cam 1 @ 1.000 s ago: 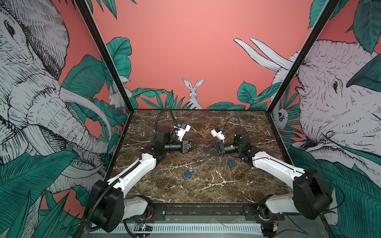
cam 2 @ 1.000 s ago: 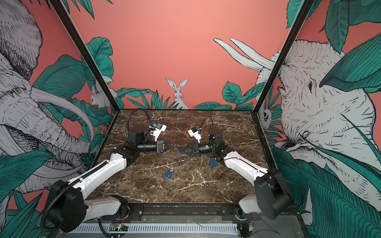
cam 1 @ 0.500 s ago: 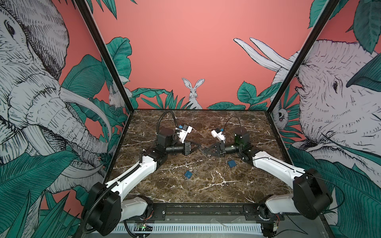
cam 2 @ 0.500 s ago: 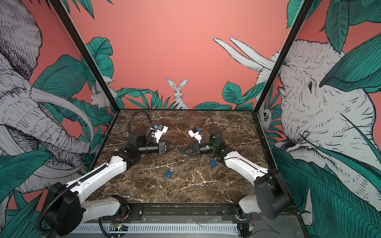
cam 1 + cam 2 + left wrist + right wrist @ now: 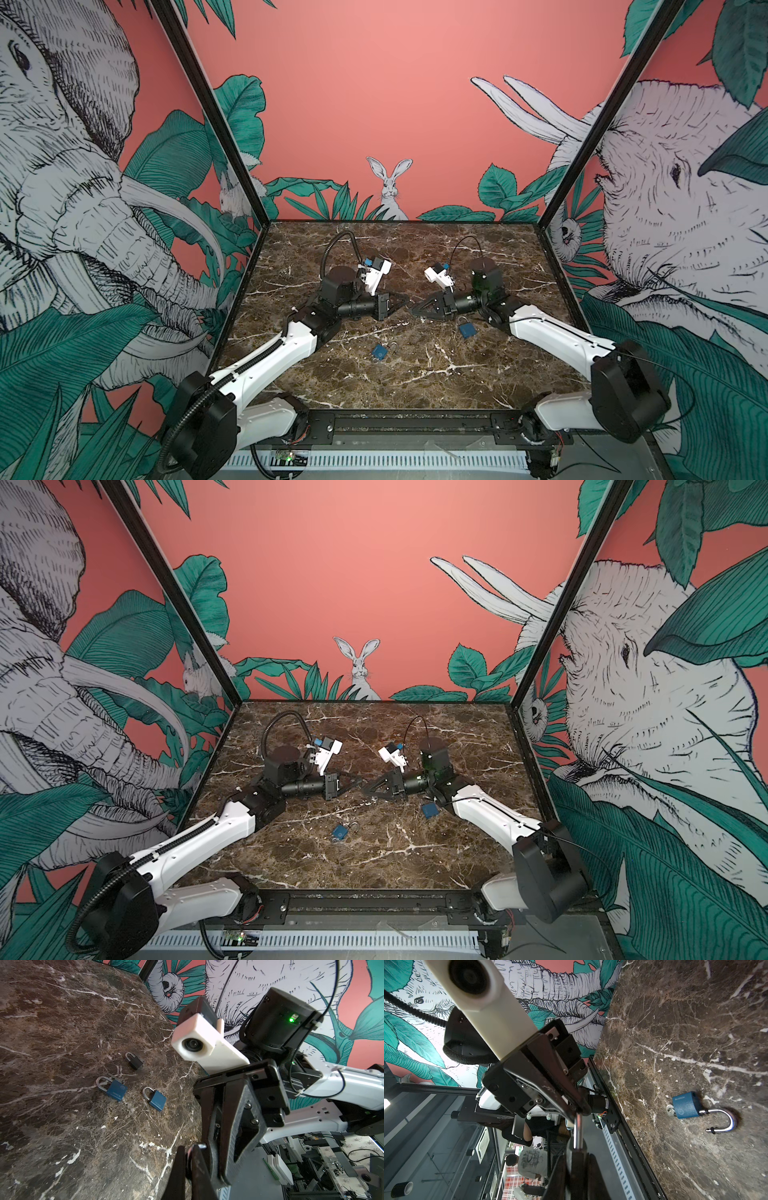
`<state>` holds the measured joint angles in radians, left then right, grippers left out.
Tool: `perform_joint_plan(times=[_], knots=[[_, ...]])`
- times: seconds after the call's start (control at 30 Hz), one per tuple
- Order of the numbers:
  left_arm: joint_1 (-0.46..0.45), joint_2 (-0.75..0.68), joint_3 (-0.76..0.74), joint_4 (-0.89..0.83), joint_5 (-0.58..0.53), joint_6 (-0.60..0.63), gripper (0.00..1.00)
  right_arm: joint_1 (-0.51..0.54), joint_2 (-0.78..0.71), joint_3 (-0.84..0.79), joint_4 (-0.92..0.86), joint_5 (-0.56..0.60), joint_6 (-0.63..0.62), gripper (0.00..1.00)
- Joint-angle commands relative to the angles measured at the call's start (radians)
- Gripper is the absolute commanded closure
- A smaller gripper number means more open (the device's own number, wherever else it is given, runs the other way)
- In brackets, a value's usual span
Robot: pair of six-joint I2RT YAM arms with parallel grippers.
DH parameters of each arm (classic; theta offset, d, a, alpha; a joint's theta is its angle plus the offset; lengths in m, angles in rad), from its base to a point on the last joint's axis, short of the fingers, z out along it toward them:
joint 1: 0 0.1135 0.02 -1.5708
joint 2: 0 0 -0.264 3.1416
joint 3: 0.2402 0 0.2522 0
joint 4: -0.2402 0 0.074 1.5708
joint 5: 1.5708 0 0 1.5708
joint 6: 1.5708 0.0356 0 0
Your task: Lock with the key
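My two grippers meet tip to tip above the middle of the marble table (image 5: 415, 374). In the right wrist view my right gripper (image 5: 576, 1157) is shut on a small dark padlock (image 5: 574, 1148), held by its flat sides. The silver shackle (image 5: 578, 1128) runs from the end of that padlock up to the left gripper's fingertips (image 5: 582, 1108). My left gripper (image 5: 188, 1151) is shut on the shackle's other end, where only a silver glint shows between the fingers. In both top views the left gripper (image 5: 405, 305) and the right gripper (image 5: 412, 311) almost touch; the lock and shackle are too small to make out there.
A blue padlock (image 5: 685, 1105) with an open shackle and a key ring at its base lies front-centre (image 5: 380, 351). Another blue padlock (image 5: 468, 330) lies beside my right forearm. The left wrist view also shows a black padlock (image 5: 136, 1061) on the table. Printed walls close in three sides.
The left arm has shifted slightly, its wrist edging toward the right gripper. The right arm stays put and both grips are the same.
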<state>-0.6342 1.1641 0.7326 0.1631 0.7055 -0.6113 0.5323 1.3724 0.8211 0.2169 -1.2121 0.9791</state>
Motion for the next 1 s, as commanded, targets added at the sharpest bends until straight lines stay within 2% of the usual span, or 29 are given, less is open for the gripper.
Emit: perform_joint_plan(times=[0.0, 0.13, 0.27, 0.33, 0.47, 0.57, 0.63, 0.8, 0.97], knots=[[-0.116, 0.002, -0.049, -0.151, 0.165, 0.000, 1.00, 0.025, -0.039, 0.088, 0.214, 0.079, -0.127, 1.00], [-0.076, -0.015, -0.015, -0.165, 0.129, 0.015, 1.00, 0.027, -0.052, 0.093, 0.032, 0.108, -0.268, 1.00], [0.030, 0.000, 0.019, -0.137, 0.190, -0.015, 1.00, 0.055, -0.056, 0.148, -0.302, 0.195, -0.521, 1.00], [0.060, 0.011, 0.039, -0.133, 0.221, -0.020, 1.00, 0.078, -0.052, 0.172, -0.404, 0.234, -0.592, 1.00], [0.080, 0.027, 0.084, -0.139, 0.259, -0.018, 1.00, 0.089, -0.049, 0.171, -0.433, 0.252, -0.614, 1.00], [0.086, 0.031, 0.100, -0.137, 0.273, -0.023, 0.89, 0.090, -0.051, 0.173, -0.434, 0.254, -0.617, 1.00], [0.090, 0.031, 0.105, -0.132, 0.278, -0.026, 0.85, 0.090, -0.049, 0.175, -0.436, 0.254, -0.620, 1.00], [0.091, 0.031, 0.107, -0.116, 0.293, -0.039, 0.80, 0.090, -0.044, 0.183, -0.449, 0.255, -0.629, 1.00], [0.091, 0.033, 0.101, -0.117, 0.314, -0.038, 0.79, 0.090, -0.044, 0.188, -0.446, 0.257, -0.626, 1.00]])
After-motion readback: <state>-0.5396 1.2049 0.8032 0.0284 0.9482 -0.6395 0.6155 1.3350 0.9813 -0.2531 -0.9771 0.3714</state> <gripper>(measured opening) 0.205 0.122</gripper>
